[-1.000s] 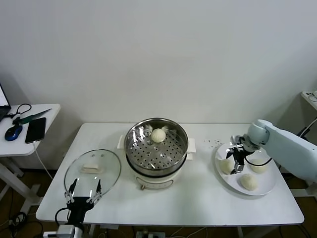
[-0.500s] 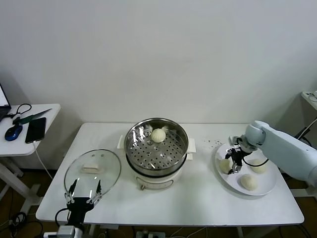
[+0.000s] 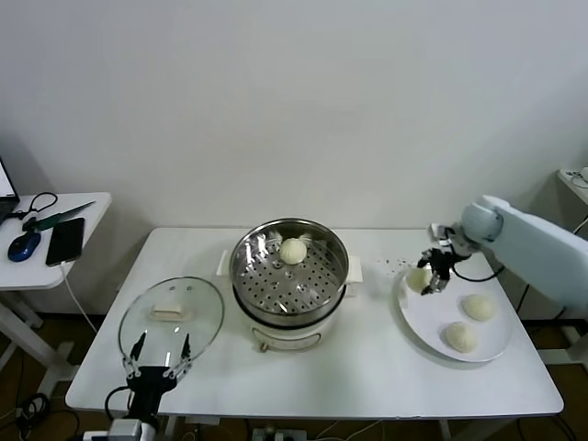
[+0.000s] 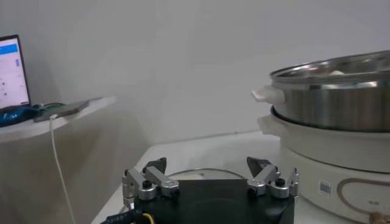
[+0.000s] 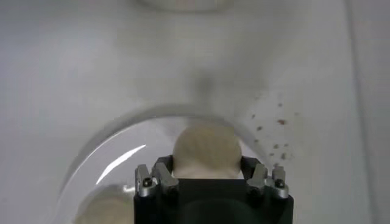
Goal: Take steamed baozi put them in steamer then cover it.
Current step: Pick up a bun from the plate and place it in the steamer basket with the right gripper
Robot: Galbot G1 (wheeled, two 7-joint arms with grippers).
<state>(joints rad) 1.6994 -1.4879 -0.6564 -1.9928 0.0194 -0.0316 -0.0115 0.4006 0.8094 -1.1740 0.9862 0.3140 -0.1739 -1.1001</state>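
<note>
Fingers of the right gripper (image 3: 428, 277) clamped one baozi (image 3: 419, 278) above the plate (image 3: 496, 347), for carrying to the steamer (image 3: 290, 271); left fingers (image 3: 134, 349) stood apart.

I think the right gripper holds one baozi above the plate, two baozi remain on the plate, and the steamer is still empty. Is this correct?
Not fully. The steamer is not empty: the head view shows one baozi already on its tray. The rest stands: the right gripper holds a baozi over the plate, where two baozi remain.

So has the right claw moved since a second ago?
Yes. The right claw, shut on a baozi, rose off the white plate toward its far-left rim, steamer side.
</note>
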